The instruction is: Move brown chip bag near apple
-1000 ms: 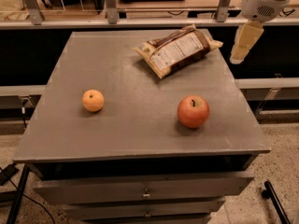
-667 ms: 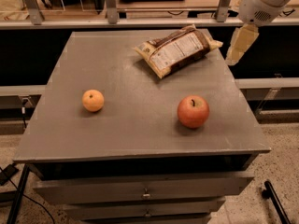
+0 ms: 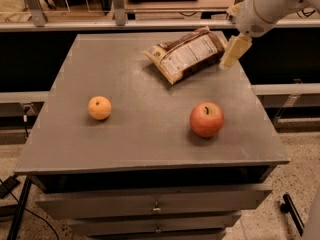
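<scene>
While gripper (image 3: 235,51) is fully open, brown chip bag (image 3: 187,56) beside it is judged light, crinkly, pinchable at nearest end.

One brown chip bag (image 3: 186,55), one apple (image 3: 206,119) and one orange (image 3: 99,108) are lying on one table (image 3: 150,139), one gripper (image 3: 234,53) hovering just beside the bag.

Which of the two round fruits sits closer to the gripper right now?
The red apple with the dark stem, front right; the gripper hangs beside the brown chip bag, back right. The smaller orange lies far left.
</scene>
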### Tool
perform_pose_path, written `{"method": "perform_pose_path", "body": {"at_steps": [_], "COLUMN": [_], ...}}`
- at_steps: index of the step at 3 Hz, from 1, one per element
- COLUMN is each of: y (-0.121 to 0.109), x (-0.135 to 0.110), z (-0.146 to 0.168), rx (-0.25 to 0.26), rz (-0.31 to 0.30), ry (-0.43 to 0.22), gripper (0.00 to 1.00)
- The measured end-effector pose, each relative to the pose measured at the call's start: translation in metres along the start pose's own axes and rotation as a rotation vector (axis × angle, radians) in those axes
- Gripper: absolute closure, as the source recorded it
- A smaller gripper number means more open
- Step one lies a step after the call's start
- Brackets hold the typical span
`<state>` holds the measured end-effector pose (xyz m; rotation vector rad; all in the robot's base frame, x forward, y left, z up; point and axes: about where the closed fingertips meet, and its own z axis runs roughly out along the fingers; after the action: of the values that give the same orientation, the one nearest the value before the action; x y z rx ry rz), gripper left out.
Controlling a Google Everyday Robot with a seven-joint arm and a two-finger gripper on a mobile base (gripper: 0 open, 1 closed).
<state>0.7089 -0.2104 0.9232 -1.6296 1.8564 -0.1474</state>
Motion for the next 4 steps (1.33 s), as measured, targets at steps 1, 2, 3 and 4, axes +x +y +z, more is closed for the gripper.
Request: {"method": "perform_pose_path", "body": {"at_steps": [1,2,3,4], "y": [-0.010,-0.015,-0.019,-0.021], "x": [0.000,0.009,0.010,0.002], "z": [0.034,0.067,0.085,0.088], "rx": [0.028,0.044,0.061,0.067], "rz": [-0.031,-0.053,-0.061,-0.079], "ry": [-0.027,-0.029,-0.070,-0.114], "gripper": [0.00,0.00,0.00,0.19]}}
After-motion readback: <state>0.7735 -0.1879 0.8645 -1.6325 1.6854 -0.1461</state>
